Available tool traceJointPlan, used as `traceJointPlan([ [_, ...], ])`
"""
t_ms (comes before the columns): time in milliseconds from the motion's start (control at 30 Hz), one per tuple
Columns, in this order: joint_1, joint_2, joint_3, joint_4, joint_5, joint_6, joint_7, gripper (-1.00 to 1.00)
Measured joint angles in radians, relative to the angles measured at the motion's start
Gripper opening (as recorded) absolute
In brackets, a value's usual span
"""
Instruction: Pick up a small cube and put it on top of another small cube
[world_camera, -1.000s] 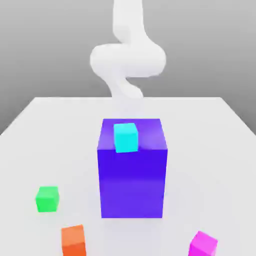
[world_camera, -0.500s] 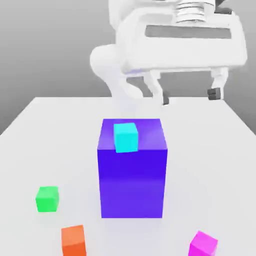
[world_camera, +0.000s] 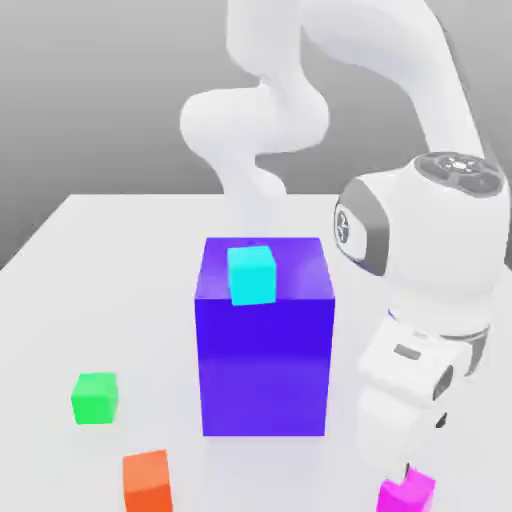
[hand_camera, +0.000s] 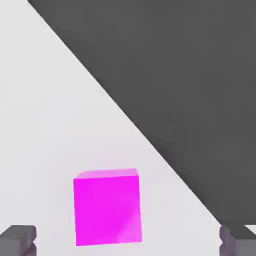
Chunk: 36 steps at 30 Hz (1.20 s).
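While the claw (hand_camera: 128, 242) hangs wide open, the pink cube (hand_camera: 106, 207) sits below its fingertips.
On the desk (world_camera: 120, 290), the cube lies at five o'clock from the blue block (world_camera: 265, 345).

The large block (world_camera: 265, 345) stands on the table (world_camera: 100, 260), near the table's centre. One small cube (world_camera: 250, 273) sits on top of the large block, toward its near edge. A second small cube (world_camera: 95, 397) rests on the table at the exterior view's left of the block. A third small cube (world_camera: 148, 481) lies nearer the camera, left of the block's front. The small cube (world_camera: 410, 493) rests on the table at the near right, close to the table's edge. The gripper (hand_camera: 128, 242) hangs directly above it.
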Motion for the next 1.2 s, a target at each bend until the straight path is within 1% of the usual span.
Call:
traceJointPlan([
  [67, 0.005, 0.073, -0.005, 0.014, -0.007, 0.054, 0.002, 0.0],
  [100, 0.007, 0.107, -0.007, 0.021, -0.009, 0.08, 0.003, -1.0],
  [333, 0.007, 0.114, -0.007, 0.023, -0.011, 0.085, 0.004, -1.0],
  [500, -0.009, -0.031, 0.003, -0.011, -0.002, -0.026, -0.022, -1.0],
  [667, -0.1, -0.104, -0.01, -0.042, 0.0, -0.018, -0.204, -1.0],
  [833, -0.208, -0.179, -0.039, -0.084, 0.032, 0.012, -0.403, -1.0],
  [967, -0.295, -0.237, -0.059, -0.118, 0.082, 0.036, -0.581, -1.0],
  [1100, -0.384, -0.292, -0.087, -0.15, 0.158, 0.058, -0.776, -1.0],
  [1167, -0.459, -0.323, -0.113, -0.188, 0.189, 0.059, -0.883, -1.0],
  [1200, -0.488, -0.336, -0.124, -0.208, 0.187, 0.052, -0.913, -1.0],
])
